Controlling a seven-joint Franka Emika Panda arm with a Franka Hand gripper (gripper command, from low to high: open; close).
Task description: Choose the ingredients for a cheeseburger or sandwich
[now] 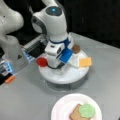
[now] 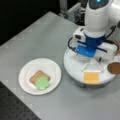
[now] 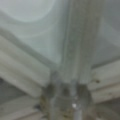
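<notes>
Ingredients surround your gripper [image 2: 93, 61] on the round white turntable [image 2: 75, 70]: orange cheese square [image 2: 91, 77], brown round patty [image 2: 114, 67], red tomato disc [image 1: 42, 61]; its finger spread you cannot tell, while tan bread [image 2: 37, 75] under green lettuce [image 2: 42, 83] lies on the white round plate [image 2: 51, 66]

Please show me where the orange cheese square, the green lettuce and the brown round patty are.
orange cheese square [image 2: 91, 77]: a front view, middle of its top face, on the white round stand.
green lettuce [image 2: 41, 83]: a front view, centre of the leaf, on the bread.
brown round patty [image 1: 76, 48]: a front view, its visible top.
</notes>
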